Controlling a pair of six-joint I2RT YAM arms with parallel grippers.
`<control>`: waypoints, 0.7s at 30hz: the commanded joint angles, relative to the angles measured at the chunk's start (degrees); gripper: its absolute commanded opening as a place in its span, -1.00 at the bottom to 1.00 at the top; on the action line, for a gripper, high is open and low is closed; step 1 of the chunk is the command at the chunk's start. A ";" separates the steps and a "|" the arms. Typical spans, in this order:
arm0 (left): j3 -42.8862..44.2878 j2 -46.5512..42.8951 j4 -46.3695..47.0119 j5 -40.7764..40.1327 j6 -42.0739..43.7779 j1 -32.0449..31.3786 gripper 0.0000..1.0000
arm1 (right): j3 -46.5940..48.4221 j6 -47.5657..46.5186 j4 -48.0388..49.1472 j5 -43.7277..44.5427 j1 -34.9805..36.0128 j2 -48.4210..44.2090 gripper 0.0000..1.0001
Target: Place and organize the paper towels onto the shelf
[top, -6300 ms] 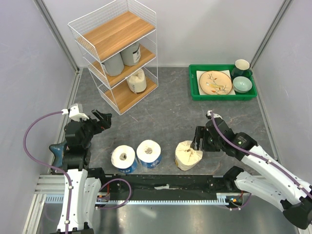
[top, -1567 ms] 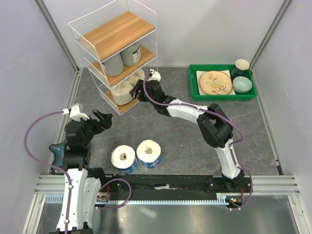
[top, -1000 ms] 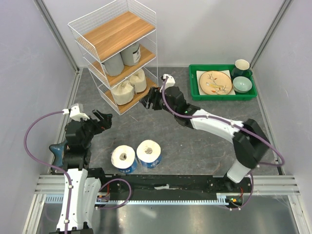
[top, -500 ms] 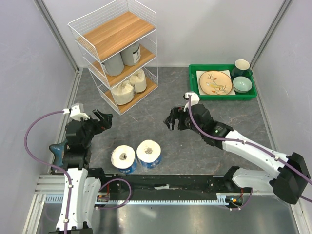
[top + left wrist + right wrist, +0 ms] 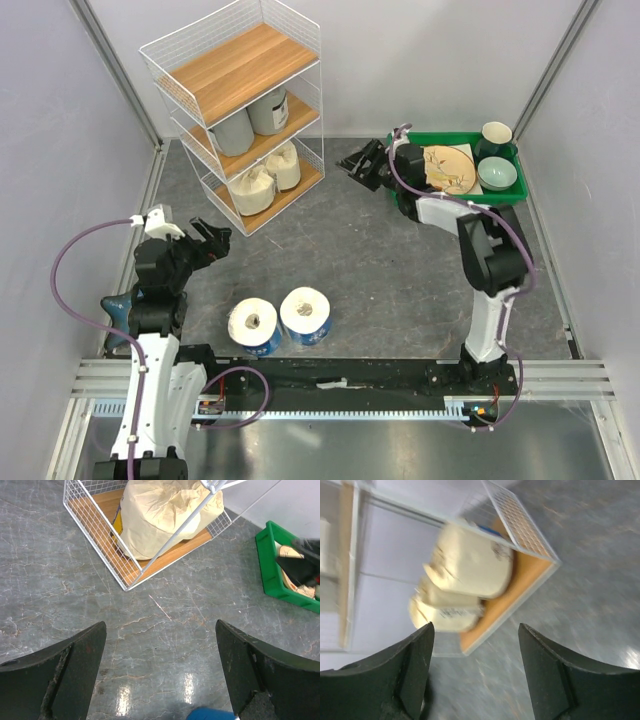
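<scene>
Working in a robotics lab cell. Plain pale wall panels (image 5: 60, 120) on aluminium posts (image 5: 120, 75) are boxing in my grey marbled table (image 5: 350, 260). A slotted aluminium rail (image 5: 340, 400) is running along the near edge, and purple cable (image 5: 70, 260) is looping loose. The only homely things standing here are the shelf (image 5: 240, 70), a green tray (image 5: 455, 196) and two white paper rolls.

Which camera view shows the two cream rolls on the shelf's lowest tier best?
The top external view: both cream rolls stand sharp and whole on the bottom tier. The left wrist view shows them close, but cut off by the picture's top edge. The right wrist view shows both, blurred.
</scene>
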 commanded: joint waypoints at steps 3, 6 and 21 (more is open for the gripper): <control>2.20 0.38 2.26 0.20 1.10 -0.07 0.93 | 15.17 17.56 23.18 -13.51 0.09 12.37 0.51; 2.03 0.38 2.26 0.46 1.02 -0.07 0.93 | 22.21 0.91 6.16 -13.35 0.62 13.09 0.52; 0.62 1.08 2.96 0.90 0.31 -0.07 0.93 | 20.64 -35.19 3.47 3.10 3.08 15.19 0.40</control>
